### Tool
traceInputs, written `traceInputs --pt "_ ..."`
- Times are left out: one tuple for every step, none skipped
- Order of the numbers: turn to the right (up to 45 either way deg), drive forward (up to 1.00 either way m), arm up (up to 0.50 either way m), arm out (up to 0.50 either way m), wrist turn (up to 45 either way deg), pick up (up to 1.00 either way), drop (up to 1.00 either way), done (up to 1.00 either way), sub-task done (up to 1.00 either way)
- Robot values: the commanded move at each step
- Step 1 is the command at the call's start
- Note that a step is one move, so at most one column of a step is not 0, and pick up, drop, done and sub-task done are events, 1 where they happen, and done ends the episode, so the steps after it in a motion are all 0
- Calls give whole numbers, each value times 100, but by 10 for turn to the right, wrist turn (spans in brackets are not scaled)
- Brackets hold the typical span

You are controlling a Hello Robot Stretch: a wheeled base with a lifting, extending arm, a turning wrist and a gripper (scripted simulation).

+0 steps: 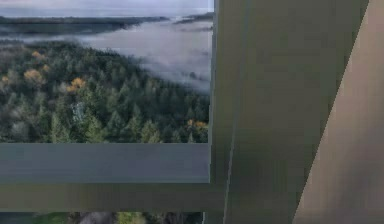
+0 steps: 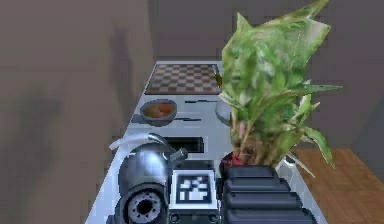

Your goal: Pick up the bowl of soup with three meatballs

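Step in hand, as I judge: the approach, before any grasp. In the arm side view a long table [image 2: 150,133] runs away from the robot. The bowl [image 2: 158,109], with brown-orange content, stands at the table's left side, approx. in the middle of its length, nearer than the checkerboard [image 2: 185,78] at the far end. It is prob. the soup bowl, but I cannot count meatballs.

The arm [image 2: 262,195] is at the near edge, with its white marker [image 2: 195,187]; left of it is the gripper [image 2: 145,207], a dark body low at the bottom. A grey rounded kettle-like thing [image 2: 150,165] sits just beyond it, so the far end is not clear. I cannot tell the state of the jaws, nor if anything is held.

A big plant [image 2: 265,85] stands at the right, near the arm. The forward view faces a window [image 1: 100,80] w/ forest.

Next move needs: the gripper reaching farther out to the bowl, past the kettle-like thing, w/o touching the plant leaves.
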Motion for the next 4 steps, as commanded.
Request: traceInputs --pt "0 0 0 36 0 0 0 0 0" --pt "0 0 0 0 450 0 0 0 0" --pt "0 0 0 0 450 0 0 0 0" --pt "0 0 0 0 450 0 0 0 0"
